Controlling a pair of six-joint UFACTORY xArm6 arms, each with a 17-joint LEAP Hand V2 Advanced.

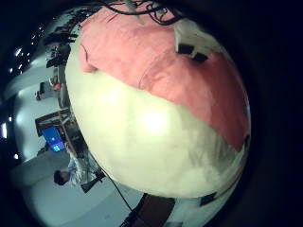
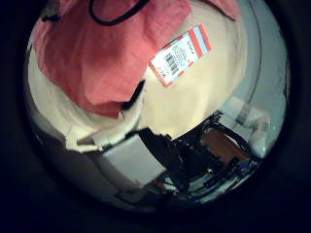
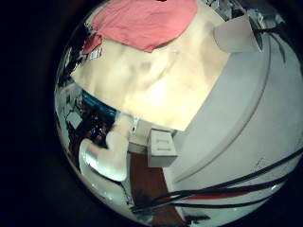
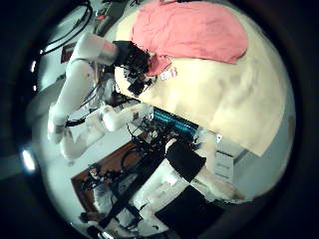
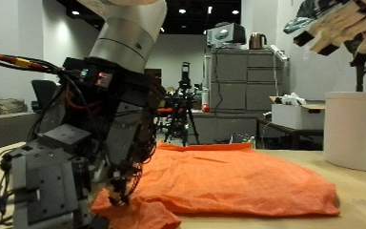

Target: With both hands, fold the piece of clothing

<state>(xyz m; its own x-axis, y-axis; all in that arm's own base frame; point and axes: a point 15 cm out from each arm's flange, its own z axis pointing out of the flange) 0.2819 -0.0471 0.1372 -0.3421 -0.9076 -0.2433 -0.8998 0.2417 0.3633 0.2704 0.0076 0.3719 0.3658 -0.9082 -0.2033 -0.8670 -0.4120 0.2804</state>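
An orange-red piece of clothing (image 5: pixel 233 176) lies spread flat on the tan table (image 5: pixel 361 205). My left hand (image 5: pixel 88 176) hangs low at the corner nearest the camera. Its fingers point straight down and their tips touch the bunched edge of the cloth there. A white tag with red stripes (image 2: pixel 180 53) lies at that edge, close under the left palm. My right hand (image 5: pixel 342 29) is high above the table's far side, fingers spread and holding nothing. From up there the right thumb side palm view shows the whole garment (image 4: pixel 194 35) and the left hand (image 4: pixel 135 60) at its edge.
A tall white round container (image 5: pixel 357 129) stands on the table just past the cloth, under my right hand. Bare tabletop (image 3: pixel 161 85) stretches beside the garment to the table's edge. Grey cabinets (image 5: pixel 240 91) stand behind the table.
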